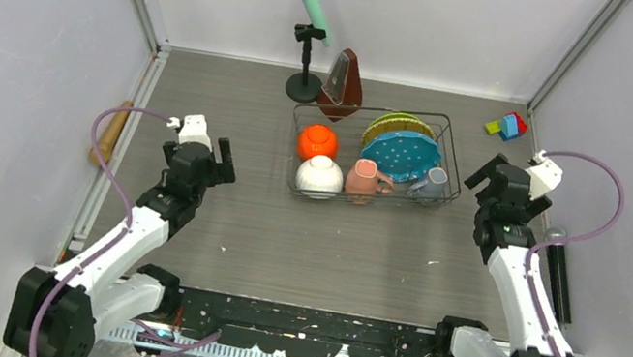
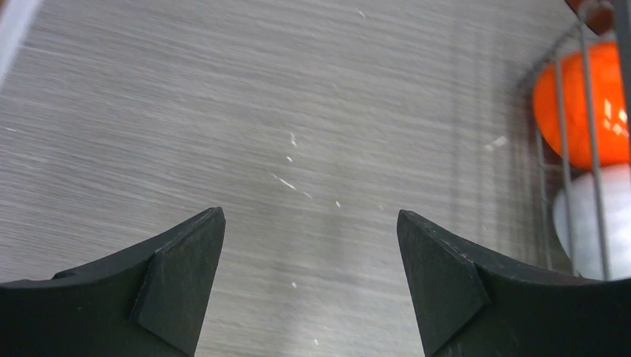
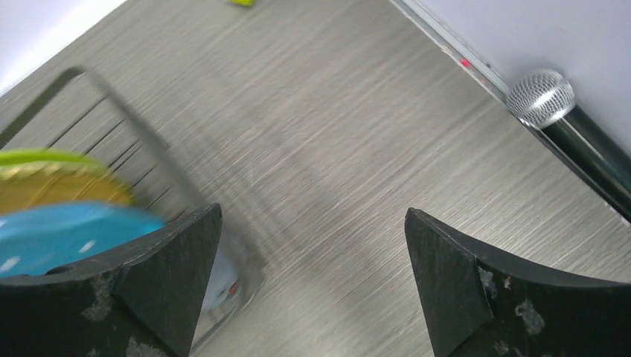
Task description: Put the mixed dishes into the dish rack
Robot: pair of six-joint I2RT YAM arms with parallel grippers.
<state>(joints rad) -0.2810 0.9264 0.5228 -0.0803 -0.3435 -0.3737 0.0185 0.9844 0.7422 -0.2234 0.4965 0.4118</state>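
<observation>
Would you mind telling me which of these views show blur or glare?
Top external: sharp and evenly lit. Left wrist: the table looks streaked, and glare spots sit on the orange bowl. Right wrist: the dish rack wire and blue white-dotted plate are smeared, while the microphone head is fairly crisp.

White-black arms (image 1: 136,230), purple cables (image 1: 618,204), black fingers (image 2: 178,282)

No writing, label, brand or number can be read in any of the three views. In the right wrist view the cup (image 3: 221,279) has a small red mark, but it is too blurred to tell whether it is print.
</observation>
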